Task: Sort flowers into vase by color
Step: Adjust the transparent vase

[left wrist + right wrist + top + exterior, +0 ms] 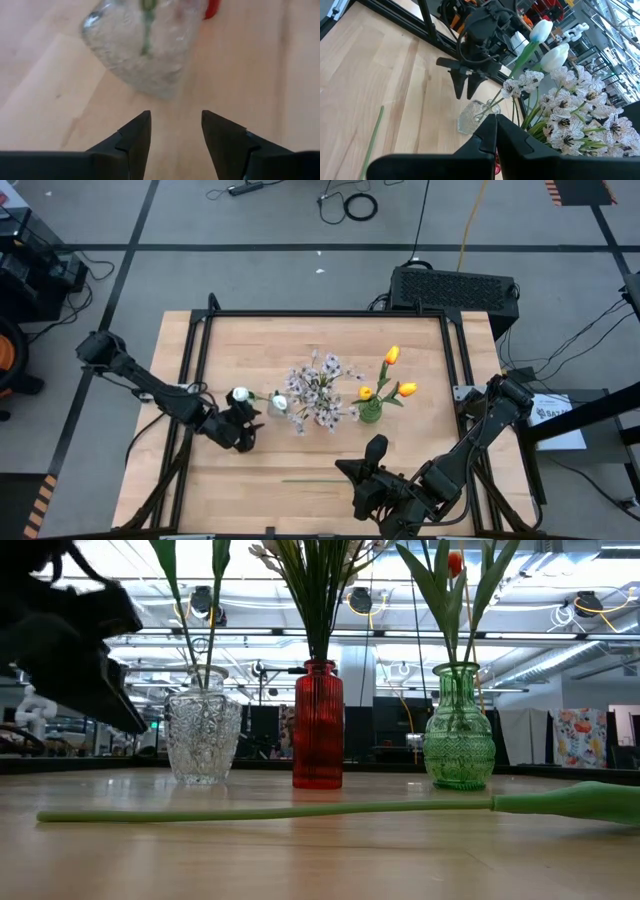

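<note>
Flower stem [315,479] lies flat at lower middle, long side running left to right | right gripper [372,470], fingers pressed together, is nearest, just right of it | left gripper [243,423], fingers spread, by clear vase [203,735].

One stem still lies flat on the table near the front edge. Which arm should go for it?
Probably the right. The loose stem lies just beside the right gripper, whose fingers are shut and empty. The left gripper is open farther back, facing the clear vase, so it would have the longer reach.
</note>
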